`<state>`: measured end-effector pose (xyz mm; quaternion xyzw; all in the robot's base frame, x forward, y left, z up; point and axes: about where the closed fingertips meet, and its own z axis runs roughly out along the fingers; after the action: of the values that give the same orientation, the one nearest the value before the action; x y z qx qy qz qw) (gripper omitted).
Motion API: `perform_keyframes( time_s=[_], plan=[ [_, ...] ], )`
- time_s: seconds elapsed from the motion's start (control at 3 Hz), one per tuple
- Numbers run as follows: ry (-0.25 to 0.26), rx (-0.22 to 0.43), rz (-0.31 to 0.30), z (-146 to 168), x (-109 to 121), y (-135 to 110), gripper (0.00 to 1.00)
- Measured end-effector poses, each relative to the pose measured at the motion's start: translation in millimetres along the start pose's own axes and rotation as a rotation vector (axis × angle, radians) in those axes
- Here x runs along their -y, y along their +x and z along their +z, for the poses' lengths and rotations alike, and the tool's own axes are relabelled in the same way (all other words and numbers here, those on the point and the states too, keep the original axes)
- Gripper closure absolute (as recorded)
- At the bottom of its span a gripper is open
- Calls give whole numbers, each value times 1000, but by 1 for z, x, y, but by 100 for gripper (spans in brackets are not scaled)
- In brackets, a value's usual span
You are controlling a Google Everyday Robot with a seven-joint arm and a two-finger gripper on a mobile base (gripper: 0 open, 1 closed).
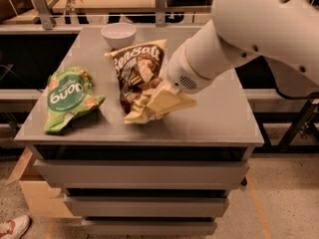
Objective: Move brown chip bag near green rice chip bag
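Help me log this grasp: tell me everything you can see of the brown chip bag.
The brown chip bag is a glossy snack bag, dark brown and pale yellow, with white script lettering and pictured chips. It stands roughly upright over the middle of the table, its lower part crumpled where the gripper is shut on it. The green rice chip bag lies apart, toward the picture's left. Whether its bottom touches the table is unclear.

- gripper [157, 103]: cream matt plastic, clamped on lower edge of brown chip bag [135, 71], which is crinkled glossy film
- green rice chip bag [67, 96]: glossy, wrinkled film
- table [219, 118]: smooth matt grey metal
- bowl [118, 34]: smooth white
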<state>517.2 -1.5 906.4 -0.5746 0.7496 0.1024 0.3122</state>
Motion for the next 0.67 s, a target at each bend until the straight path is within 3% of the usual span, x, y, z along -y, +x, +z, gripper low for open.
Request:
perform_keyframes(
  time_s=[0.33,0.67],
  plan=[
    [-63,-70,-62,30,-25,2,100],
    [-110,-92,-120,49,-43,-5,100]
  ],
)
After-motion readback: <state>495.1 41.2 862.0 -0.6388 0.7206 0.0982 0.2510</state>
